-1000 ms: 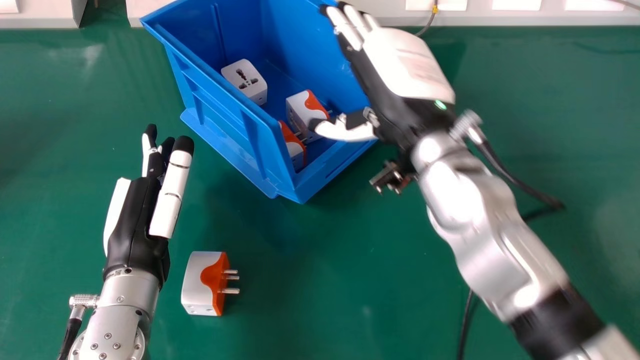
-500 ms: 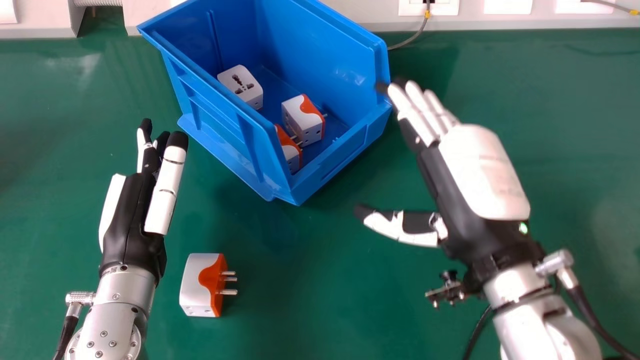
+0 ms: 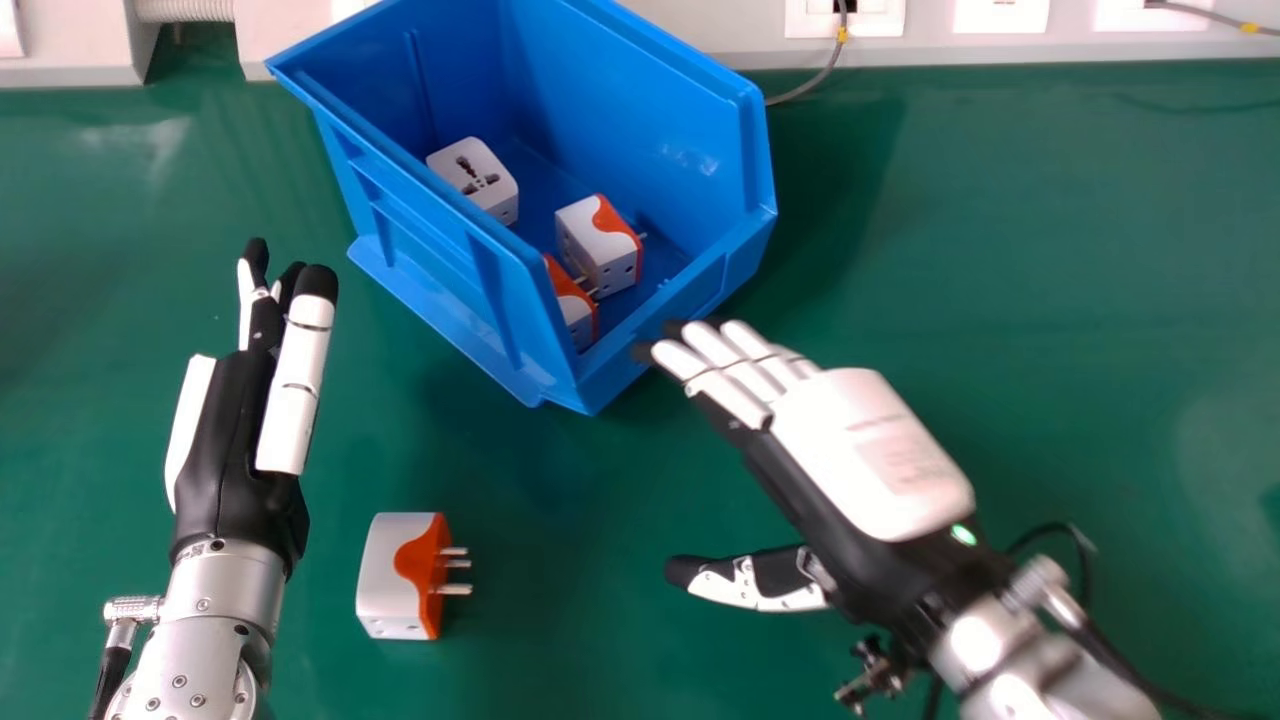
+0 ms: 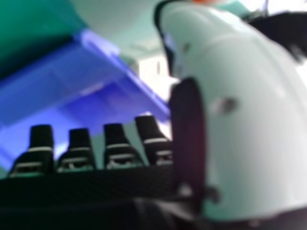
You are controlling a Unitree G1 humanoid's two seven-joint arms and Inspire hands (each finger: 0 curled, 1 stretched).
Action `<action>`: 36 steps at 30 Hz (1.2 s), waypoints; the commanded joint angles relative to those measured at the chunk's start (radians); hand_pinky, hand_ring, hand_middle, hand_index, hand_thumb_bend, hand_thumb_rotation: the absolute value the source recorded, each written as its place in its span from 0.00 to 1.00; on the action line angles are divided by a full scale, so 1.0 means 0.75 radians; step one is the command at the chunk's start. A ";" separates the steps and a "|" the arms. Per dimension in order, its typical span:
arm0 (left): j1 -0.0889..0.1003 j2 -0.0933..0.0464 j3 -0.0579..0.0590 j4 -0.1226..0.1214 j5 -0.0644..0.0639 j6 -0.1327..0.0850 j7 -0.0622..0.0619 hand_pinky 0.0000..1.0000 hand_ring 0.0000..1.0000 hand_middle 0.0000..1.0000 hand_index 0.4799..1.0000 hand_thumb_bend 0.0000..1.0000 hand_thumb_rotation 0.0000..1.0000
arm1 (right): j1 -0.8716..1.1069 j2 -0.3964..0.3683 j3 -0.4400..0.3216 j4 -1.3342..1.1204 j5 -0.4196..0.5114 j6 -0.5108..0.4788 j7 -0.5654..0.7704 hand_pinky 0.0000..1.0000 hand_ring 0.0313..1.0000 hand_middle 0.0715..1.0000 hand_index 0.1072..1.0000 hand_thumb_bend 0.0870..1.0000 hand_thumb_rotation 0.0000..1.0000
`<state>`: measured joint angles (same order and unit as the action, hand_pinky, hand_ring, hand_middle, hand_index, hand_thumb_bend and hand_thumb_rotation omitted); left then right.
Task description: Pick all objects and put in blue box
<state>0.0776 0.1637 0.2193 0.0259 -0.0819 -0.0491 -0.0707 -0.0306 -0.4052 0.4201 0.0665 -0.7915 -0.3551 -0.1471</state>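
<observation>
In the head view my left hand [image 3: 240, 430] is held over the table at the left, fingers straight and holding nothing. My right hand [image 3: 870, 450] is open in front of the blue box's near right corner, its thumb apart from the fingers. A white and orange plug adapter [image 3: 385, 580] lies on the table between the hands, prongs to the right. Inside the blue box [image 3: 450, 250] are a white adapter [image 3: 480, 178] and two white and orange ones [image 3: 597, 245]. In the right hand view, my right hand [image 4: 249, 115] shows its thumb large, with the blue box [image 4: 53, 81] beyond the fingertips.
The green table [image 3: 1050, 280] stretches to a pale wall panel with sockets [image 3: 845, 18] at the back. A thin grey cable [image 3: 815, 80] runs down behind the box. A black cable trails beside my right wrist.
My right hand has moved from over the box back toward the near side of the table, staying open. My left hand has shifted slightly left. The adapter on the table lies as before.
</observation>
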 commanded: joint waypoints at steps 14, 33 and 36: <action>0.011 0.014 0.033 -0.020 0.015 -0.030 0.051 1.00 1.00 1.00 0.99 0.50 0.94 | -0.331 0.018 0.110 0.199 0.070 -0.274 0.197 0.05 0.90 0.87 0.77 0.79 0.80; 0.002 0.014 0.038 -0.020 0.001 -0.016 0.044 1.00 1.00 1.00 1.00 0.56 0.94 | -0.623 0.089 0.273 0.244 -0.008 -0.411 0.407 0.00 0.99 0.96 0.87 0.75 0.89; 0.001 0.012 0.038 -0.026 0.000 -0.007 0.045 1.00 1.00 1.00 1.00 0.57 0.94 | -0.642 0.104 0.302 0.162 -0.025 -0.402 0.478 0.00 0.99 0.97 0.89 0.44 0.74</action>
<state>0.0832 0.1673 0.2434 0.0287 -0.0794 -0.0526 -0.0397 -0.4794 -0.3396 0.6416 0.2318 -0.8058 -0.6478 0.1957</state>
